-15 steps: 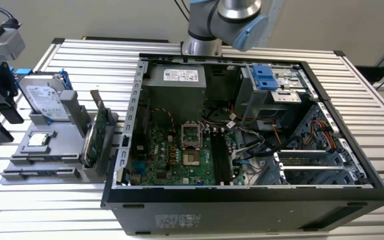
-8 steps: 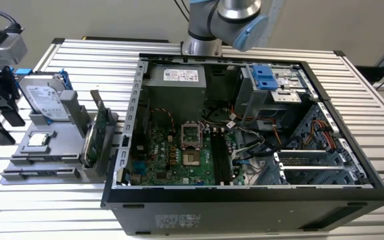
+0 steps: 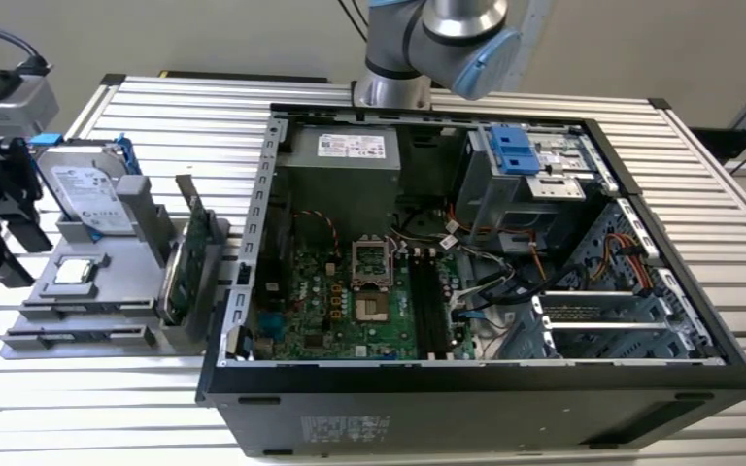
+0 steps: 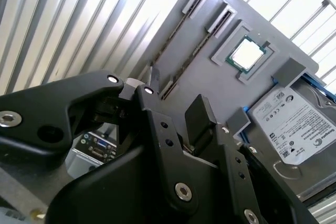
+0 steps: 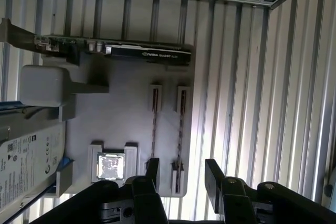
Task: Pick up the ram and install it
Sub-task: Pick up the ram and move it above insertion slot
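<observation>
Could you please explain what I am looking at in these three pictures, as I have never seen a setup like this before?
This is a single robot arm with a two-fingered gripper. The exterior view comes from a camera standing off the arm. Both wrist views come from cameras riding near the gripper, looking past its black fingers. On the slatted metal table lies an open computer case, and toward the exterior view's left sits a grey parts tray. The tray holds a hard drive, a processor chip, an expansion card on edge, and the ram, thin sticks standing on edge in slots. The gripper is open, holds nothing, and hovers over the tray near the ram.
</observation>
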`<state>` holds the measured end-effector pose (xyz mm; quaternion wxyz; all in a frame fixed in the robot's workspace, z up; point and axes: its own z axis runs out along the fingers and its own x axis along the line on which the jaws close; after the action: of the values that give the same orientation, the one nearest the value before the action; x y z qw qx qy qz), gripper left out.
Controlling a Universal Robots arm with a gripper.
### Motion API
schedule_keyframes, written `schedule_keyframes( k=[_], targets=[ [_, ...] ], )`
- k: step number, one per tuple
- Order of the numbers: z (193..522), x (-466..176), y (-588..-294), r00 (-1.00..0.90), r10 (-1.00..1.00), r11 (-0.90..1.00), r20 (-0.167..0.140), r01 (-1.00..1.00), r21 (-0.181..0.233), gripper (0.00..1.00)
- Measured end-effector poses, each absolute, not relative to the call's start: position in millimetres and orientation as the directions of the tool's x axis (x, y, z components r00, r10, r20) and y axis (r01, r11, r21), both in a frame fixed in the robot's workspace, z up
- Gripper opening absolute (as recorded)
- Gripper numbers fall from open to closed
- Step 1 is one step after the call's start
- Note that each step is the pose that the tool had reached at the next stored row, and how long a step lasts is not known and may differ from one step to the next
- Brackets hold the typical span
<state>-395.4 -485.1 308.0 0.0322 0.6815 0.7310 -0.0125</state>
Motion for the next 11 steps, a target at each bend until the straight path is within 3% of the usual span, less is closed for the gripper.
schedule_keyframes(
  k=[11],
  targets=[
    [296.7,-395.4,-483.4,-0.069,0.994,0.071,-0.082,0.997,0.024,1.00]
  ],
)
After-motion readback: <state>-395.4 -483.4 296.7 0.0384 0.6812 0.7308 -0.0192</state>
